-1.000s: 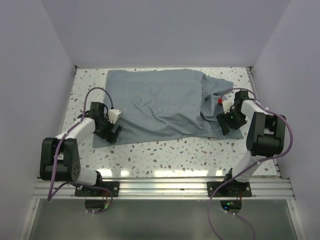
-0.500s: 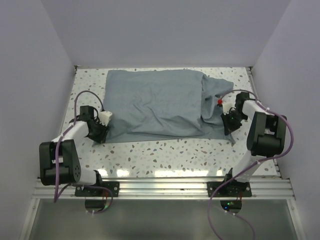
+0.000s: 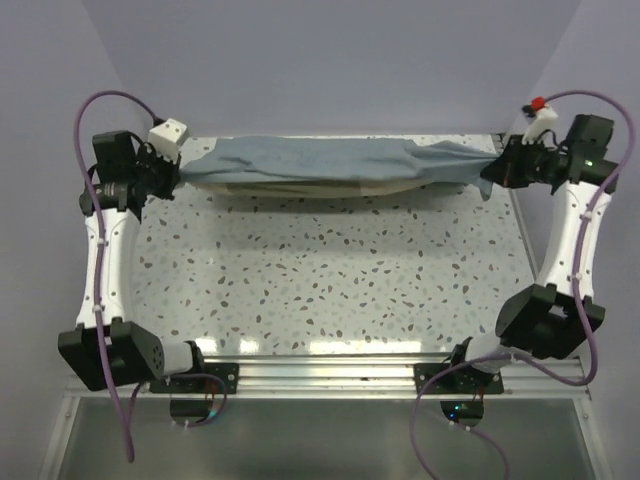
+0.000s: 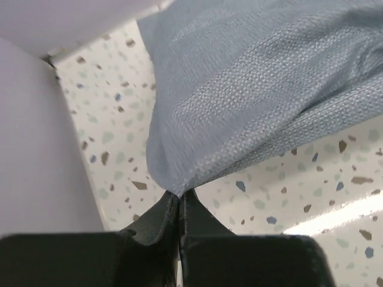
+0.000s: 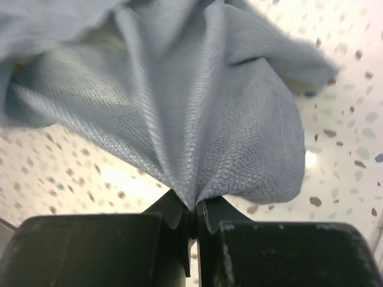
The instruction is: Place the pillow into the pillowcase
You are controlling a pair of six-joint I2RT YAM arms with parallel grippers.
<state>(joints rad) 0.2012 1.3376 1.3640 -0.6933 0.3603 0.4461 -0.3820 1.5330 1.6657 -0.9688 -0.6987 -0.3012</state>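
The pillowcase (image 3: 320,170) hangs stretched above the counter (image 3: 330,280), its opposite ends pinched tight in the left jaws and right jaws.

We see the pillowcase (image 3: 320,158) in plain grey-blue weave, with a tan band showing along its near underside. The table (image 3: 330,270) is white terrazzo flecked with grey, brown and blue. The walls (image 3: 320,60) are pale lilac, and the left gripper (image 4: 180,197) and right gripper (image 5: 192,212) are black.
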